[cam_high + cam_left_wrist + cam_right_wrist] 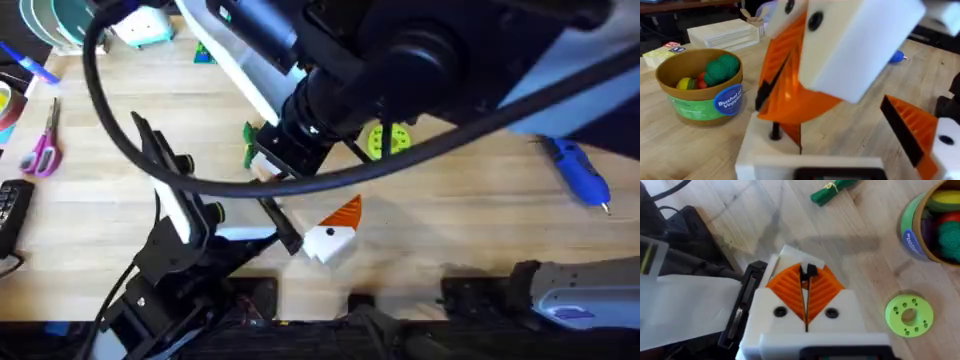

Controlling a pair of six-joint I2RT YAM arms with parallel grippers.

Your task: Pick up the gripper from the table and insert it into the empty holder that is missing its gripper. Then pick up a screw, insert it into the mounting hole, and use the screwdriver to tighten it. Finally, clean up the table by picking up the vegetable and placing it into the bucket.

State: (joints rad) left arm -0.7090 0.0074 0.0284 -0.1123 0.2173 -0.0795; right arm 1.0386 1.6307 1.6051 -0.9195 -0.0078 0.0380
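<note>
Arms: two, black; the right arm reaches across the middle of the light wooden table.
Right gripper: two white blocky fingers with orange ribbed pads pressed together, a thin seam between them. A small dark item sits at the tips; what it is, I cannot tell.
Left gripper: spread wide. One side is a white mount carrying an orange ribbed wedge pad.
Holder: one plain white triangular plastic finger mount with a dark screw hole, on the left gripper's other side.
Loose orange fingertip: an orange ribbed wedge hangs just above the holder, under the right gripper's white block. Whether it is the loose piece or that gripper's own pad, I cannot tell.
Screwdriver: one bright blue pen-shaped plastic screwdriver with a thin metal bit, lying on the table's right side, well apart from both grippers.
Vegetable: one small, elongated dark green toy vegetable, lying on the table beside the right arm's wrist and outside the bucket.
Bucket: one round yellow-gold tub with a green band and a blue label, upright. It holds a knobbly green ball and yellow and red pieces.
Disc: one flat lime-green round disc with holes, near the bucket.
Scissors: one pink-handled pair, at the far left.
</note>
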